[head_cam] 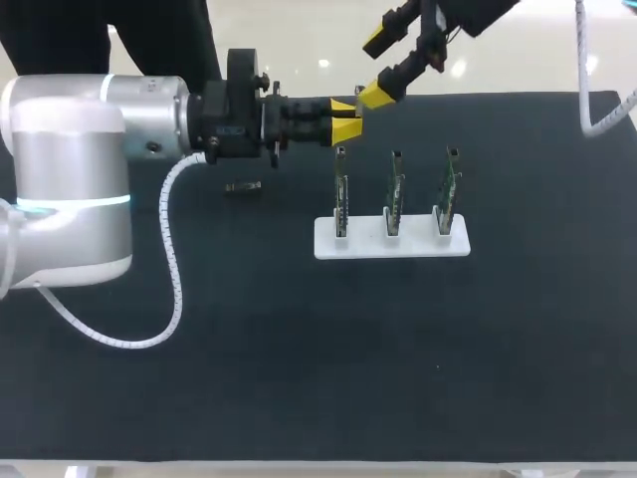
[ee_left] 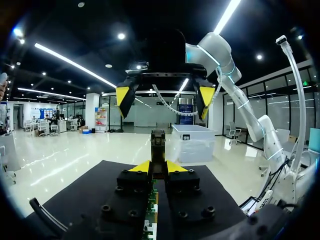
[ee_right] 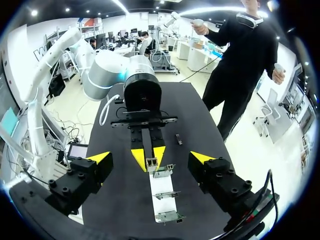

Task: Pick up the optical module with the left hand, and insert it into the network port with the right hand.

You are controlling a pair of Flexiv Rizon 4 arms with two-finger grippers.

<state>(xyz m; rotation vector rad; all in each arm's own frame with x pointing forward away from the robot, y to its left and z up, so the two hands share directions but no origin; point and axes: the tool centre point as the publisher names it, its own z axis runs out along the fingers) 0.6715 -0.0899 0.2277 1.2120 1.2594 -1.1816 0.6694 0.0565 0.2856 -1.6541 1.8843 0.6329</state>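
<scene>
Black cloth covers the table [head_cam: 299,358], and near its middle stands a white stand [head_cam: 418,246] with three green circuit boards [head_cam: 395,194] upright in a row; I place everything else by that stand.

Farthest to the stand's left, my left arm [head_cam: 70,189] comes in level over the cloth. Between it and the stand, a little behind the stand's line, a small dark oblong part [head_cam: 242,186] lies flat on the cloth, clear of everything; I cannot tell what it is.

Next comes my left gripper [head_cam: 345,118], just above and behind the stand's leftmost board, whose green edge shows under my fingers in the left wrist view. Its two yellow tips are closed on the optical module [ee_left: 158,142], one on each side. The module is a slim dark bar held in the air, not touching the boards. Its long axis stands upright, across my fingers. Its free end sticks up above the tips.

Behind the stand's middle and higher up is my right gripper [head_cam: 376,68]. Its fingers are spread wide and hold nothing. From the left wrist view, the module's nose points up toward the gap between those yellow tips, apart from both.
</scene>
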